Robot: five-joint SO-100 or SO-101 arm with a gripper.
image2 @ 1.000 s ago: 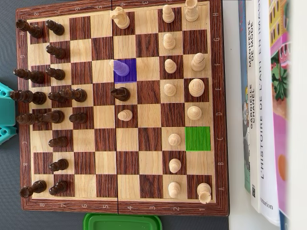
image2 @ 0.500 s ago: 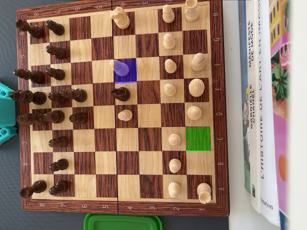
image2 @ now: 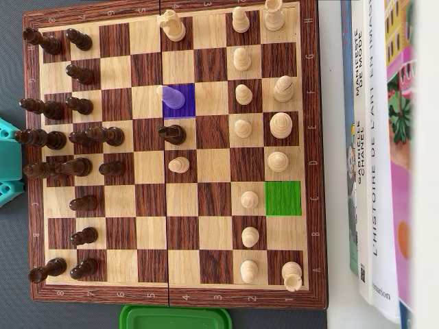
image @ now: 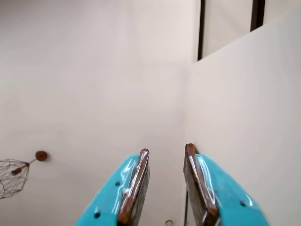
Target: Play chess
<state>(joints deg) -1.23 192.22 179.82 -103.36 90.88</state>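
Note:
In the overhead view a wooden chessboard [image2: 312,137] carries dark pieces [image2: 79,106] on its left side and light pieces [image2: 243,127] on its right. A purple-marked square [image2: 184,103] holds a light piece [image2: 169,95]. A green-marked square [image2: 282,198] is bare. A dark piece [image2: 172,133] and a light pawn [image2: 179,164] stand mid-board. A teal part of the arm [image2: 7,161] shows at the left edge. In the wrist view my gripper [image: 166,149] points at a pale ceiling, open, with nothing between its fingers [image: 136,183].
Books [image2: 381,151] lie along the board's right side. A green container [image2: 175,317] sits below the board's bottom edge. In the wrist view a wire object [image: 11,176] hangs from the ceiling at left.

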